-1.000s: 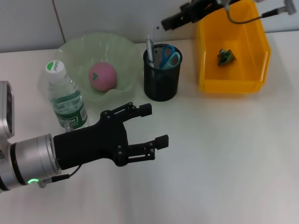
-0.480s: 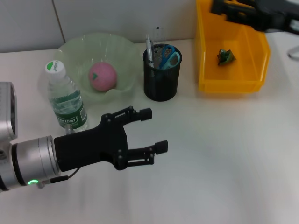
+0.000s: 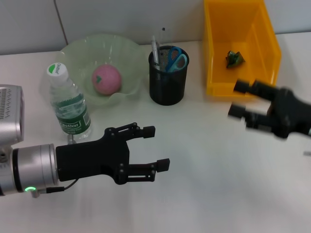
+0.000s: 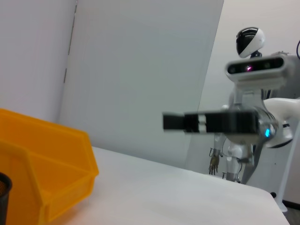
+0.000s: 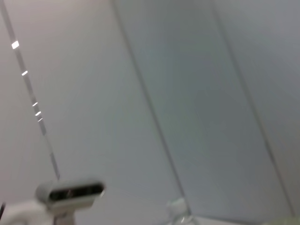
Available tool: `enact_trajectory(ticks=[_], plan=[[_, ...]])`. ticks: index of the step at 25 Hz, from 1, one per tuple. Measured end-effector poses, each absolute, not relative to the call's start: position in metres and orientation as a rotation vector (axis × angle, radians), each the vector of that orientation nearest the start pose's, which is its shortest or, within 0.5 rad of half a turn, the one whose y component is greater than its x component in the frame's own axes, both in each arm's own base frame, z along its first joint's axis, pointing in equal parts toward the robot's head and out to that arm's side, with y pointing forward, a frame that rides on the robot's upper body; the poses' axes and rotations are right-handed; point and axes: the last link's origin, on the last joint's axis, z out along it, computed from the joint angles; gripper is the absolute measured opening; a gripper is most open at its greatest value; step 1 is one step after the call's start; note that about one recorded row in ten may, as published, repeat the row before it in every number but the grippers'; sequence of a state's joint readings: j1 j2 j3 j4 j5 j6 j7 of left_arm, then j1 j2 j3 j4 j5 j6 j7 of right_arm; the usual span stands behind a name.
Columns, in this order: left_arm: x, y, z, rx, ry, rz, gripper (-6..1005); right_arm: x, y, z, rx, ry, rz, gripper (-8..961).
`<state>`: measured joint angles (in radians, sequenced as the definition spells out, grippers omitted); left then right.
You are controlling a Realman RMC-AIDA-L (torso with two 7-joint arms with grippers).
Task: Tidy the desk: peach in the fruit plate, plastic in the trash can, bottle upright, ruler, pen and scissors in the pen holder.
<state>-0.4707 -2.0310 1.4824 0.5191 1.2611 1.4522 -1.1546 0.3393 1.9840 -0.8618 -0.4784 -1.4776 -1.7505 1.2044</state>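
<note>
Yellow bin [image 3: 262, 90]: 1 plastic scrap [image 3: 234, 58]. 1 peach [image 3: 106, 79] in plate [image 3: 77, 51], 1 bottle [image 3: 68, 103] upright. Your left claw [image 3: 154, 148] and right claw [image 3: 236, 99]: both spread, empty.

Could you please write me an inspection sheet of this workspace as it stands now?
Surface: white desk, bare in front.
Job's things: peach in the green fruit plate; bottle upright beside the plate; scissors and a pen in the black pen holder; ruler not made out; crumpled plastic in the yellow trash can.
Clutter: nothing seen.
Grippers: left gripper open, empty, above the desk in front of the bottle; right gripper open, empty, in front of the trash can.
Cables: a short black one at the left gripper's wrist.
Surroundings: pale wall panels; another robot beyond the desk.
</note>
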Motion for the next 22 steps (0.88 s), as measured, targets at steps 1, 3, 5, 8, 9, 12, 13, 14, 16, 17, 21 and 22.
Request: enact_trajectory(ticks=[1,3,5,8,9,12,13,14,16,17,21,22], plan=[[-0.224,0.295,-0.059,-2.885,-0.404,-0.956,876,0.285,0.276,0.034,-2.497,0.584,1.201,791],[-0.226,0.295,-0.057,-2.890,-0.414,-0.949,876,0.291,0.271,0.026,-2.529,0.593,1.153,791],[-0.230,0.296,-0.052,-2.897,-0.437,-0.937,876,0.299,0.265,0.015,-2.594,0.617,1.050,791],[-0.231,0.296,-0.051,-2.902,-0.438,-0.930,876,0.305,0.263,0.007,-2.638,0.645,0.961,791],[-0.234,0.293,-0.051,-2.923,-0.432,-0.906,876,0.306,0.263,0.004,-2.651,0.649,0.939,791],[-0.238,0.291,-0.055,-2.955,-0.426,-0.851,876,0.306,0.263,-0.001,-2.675,0.651,0.906,791],[-0.239,0.291,-0.056,-2.956,-0.445,-0.842,876,0.306,0.264,-0.003,-2.689,0.650,0.892,791],[-0.239,0.291,-0.056,-2.956,-0.445,-0.842,876,0.305,0.265,-0.004,-2.698,0.648,0.882,791],[-0.239,0.291,-0.056,-2.956,-0.445,-0.842,876,0.304,0.266,-0.007,-2.714,0.647,0.871,791],[-0.241,0.291,-0.057,-2.951,-0.467,-0.849,876,0.304,0.265,-0.009,-2.720,0.650,0.869,791],[-0.242,0.291,-0.057,-2.950,-0.486,-0.858,876,0.303,0.265,-0.012,-2.722,0.649,0.871,791],[-0.242,0.291,-0.057,-2.950,-0.486,-0.858,876,0.303,0.265,-0.012,-2.722,0.649,0.871,791]])
